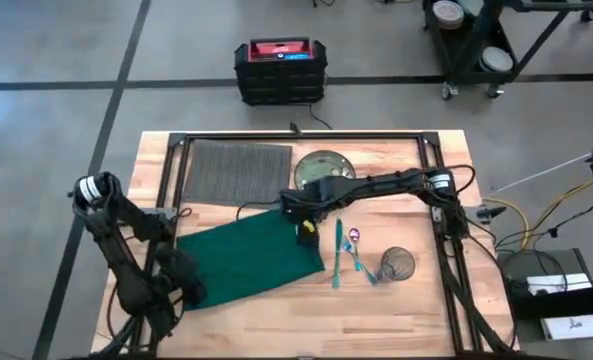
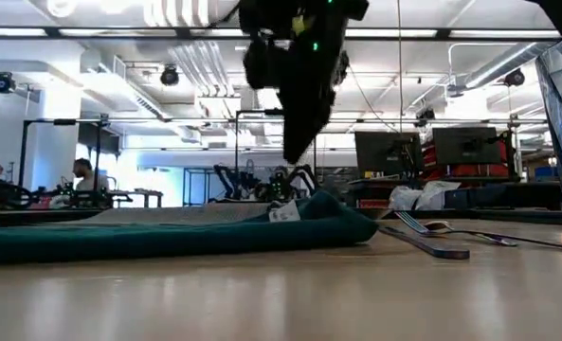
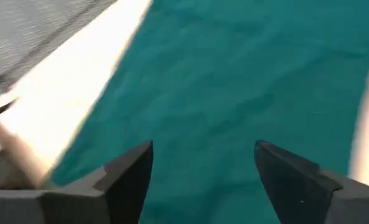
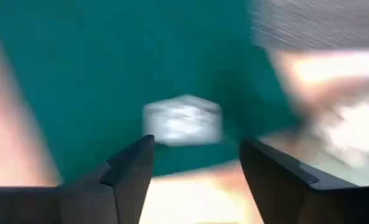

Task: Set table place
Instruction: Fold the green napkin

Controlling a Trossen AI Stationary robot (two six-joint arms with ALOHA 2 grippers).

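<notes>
Placemat (image 1: pixel 234 168) lies at the table's (image 1: pixel 416 310) far edge; right gripper (image 1: pixel 298 212), jaws parted and empty, hovers over the green napkin's (image 1: pixel 246 262) labelled corner. Best to descend squarely and pinch only cloth. Left gripper (image 3: pixel 203 180) waits open near the near-left corner

The table (image 1: pixel 416 300) was pale wood in jointed planks, framed by a black rail, and the placemat (image 1: pixel 234 170) was dark grey with fine ribbing. Under the dark right gripper (image 1: pixel 298 212) lay a deep green napkin (image 1: pixel 246 262) bearing a white tag (image 4: pixel 182 120). Beside that gripper sat a plate (image 1: pixel 324 166), seemingly olive-gold, and teal-handled cutlery (image 1: pixel 337 255).
</notes>
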